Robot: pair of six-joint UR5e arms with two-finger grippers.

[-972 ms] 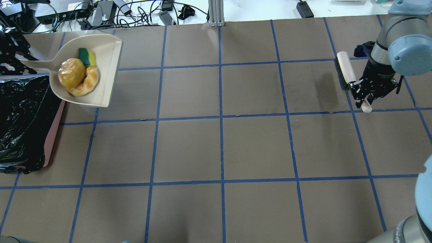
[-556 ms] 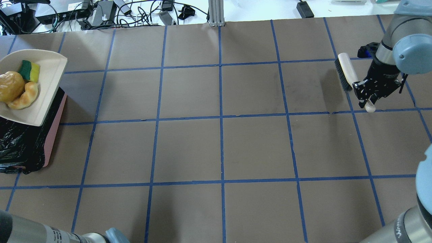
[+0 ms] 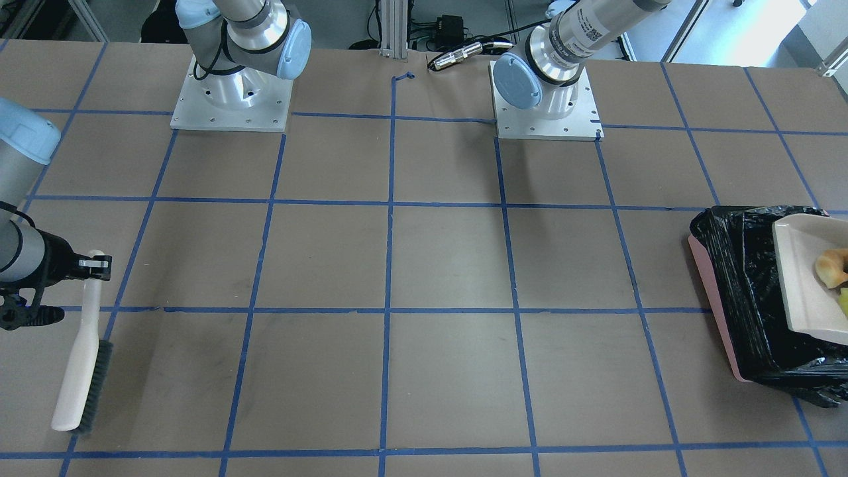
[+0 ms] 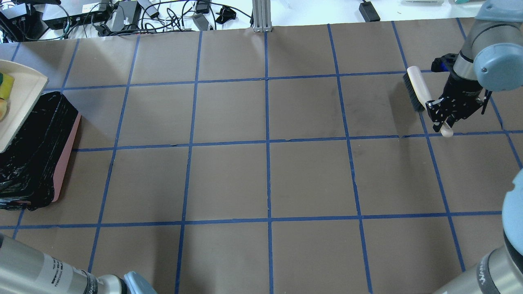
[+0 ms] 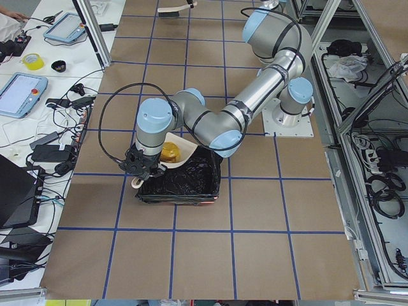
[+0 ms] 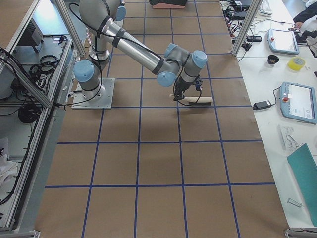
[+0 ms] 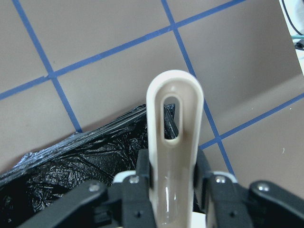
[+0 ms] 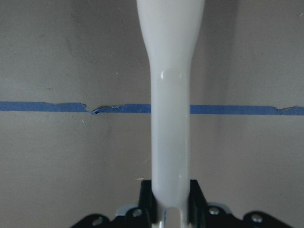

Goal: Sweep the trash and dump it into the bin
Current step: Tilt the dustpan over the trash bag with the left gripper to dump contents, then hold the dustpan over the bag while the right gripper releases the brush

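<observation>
My left gripper (image 7: 173,175) is shut on the handle of the beige dustpan (image 4: 18,106), which it holds over the bin (image 4: 36,155). The bin is a pink container lined with a black bag and also shows in the front-facing view (image 3: 742,291). The trash lies in the pan: the green-and-yellow sponge (image 4: 6,85), the croissant (image 3: 831,265) and the yellow-orange lump (image 5: 169,152). My right gripper (image 4: 443,114) is shut on the handle of a white brush (image 4: 414,87) at the table's far right.
Cables and power bricks (image 4: 122,16) lie beyond the table's far edge. A metal post (image 4: 260,16) stands at the far middle. The brown mat has a blue tape grid (image 4: 267,141).
My left arm has carried the dustpan with the trash leftward, from beside the bin to over it, mostly out of the overhead view. The right gripper and brush have barely moved.
</observation>
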